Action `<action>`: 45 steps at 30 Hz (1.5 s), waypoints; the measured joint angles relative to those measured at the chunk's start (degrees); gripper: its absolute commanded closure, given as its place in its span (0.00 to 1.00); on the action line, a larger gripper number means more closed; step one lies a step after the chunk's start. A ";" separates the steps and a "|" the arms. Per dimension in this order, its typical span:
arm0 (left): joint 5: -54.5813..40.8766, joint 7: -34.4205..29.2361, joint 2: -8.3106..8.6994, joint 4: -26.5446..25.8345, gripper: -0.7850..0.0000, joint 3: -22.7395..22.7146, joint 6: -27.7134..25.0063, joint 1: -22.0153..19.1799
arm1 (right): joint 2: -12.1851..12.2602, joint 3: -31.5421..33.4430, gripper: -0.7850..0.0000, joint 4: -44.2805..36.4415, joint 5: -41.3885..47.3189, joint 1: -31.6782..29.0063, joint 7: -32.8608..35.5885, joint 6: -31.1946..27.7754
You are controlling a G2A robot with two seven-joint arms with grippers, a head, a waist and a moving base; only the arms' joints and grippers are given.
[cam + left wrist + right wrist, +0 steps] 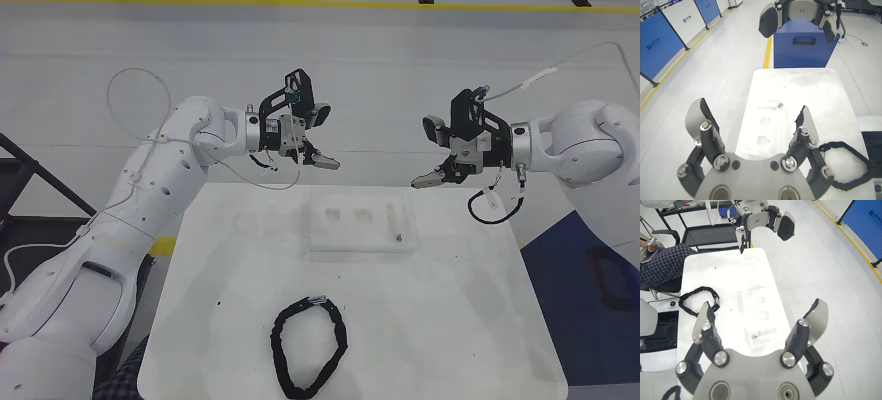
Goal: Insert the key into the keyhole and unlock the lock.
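Observation:
A small metal key (pixel 397 238) (pixel 780 105) (pixel 754 336) lies on a white foam tray (pixel 345 228) (pixel 751 144) (pixel 747 306) at the back middle of the table. The black fabric-covered chain lock (pixel 308 345) (pixel 848 151) (pixel 694 298) forms a loop near the front edge, its silver lock end (pixel 318 300) (pixel 716 300) pointing toward the tray. My left gripper (pixel 322 159) (pixel 753 113) hangs open in the air above the table's back left edge. My right gripper (pixel 428 179) (pixel 761 311) hangs open above the back right edge. Neither holds anything.
The tray has three cut-out recesses (pixel 765 122). A blue cabinet (pixel 802 49) stands just past one end of the white table (pixel 450 330), and a black rack (pixel 710 236) past the other. The tabletop around the chain lock is bare.

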 measured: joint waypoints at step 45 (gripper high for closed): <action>0.00 0.00 0.00 0.00 0.00 0.00 0.00 0.00 | -4.51 -6.09 0.00 4.24 2.29 -3.93 9.97 19.99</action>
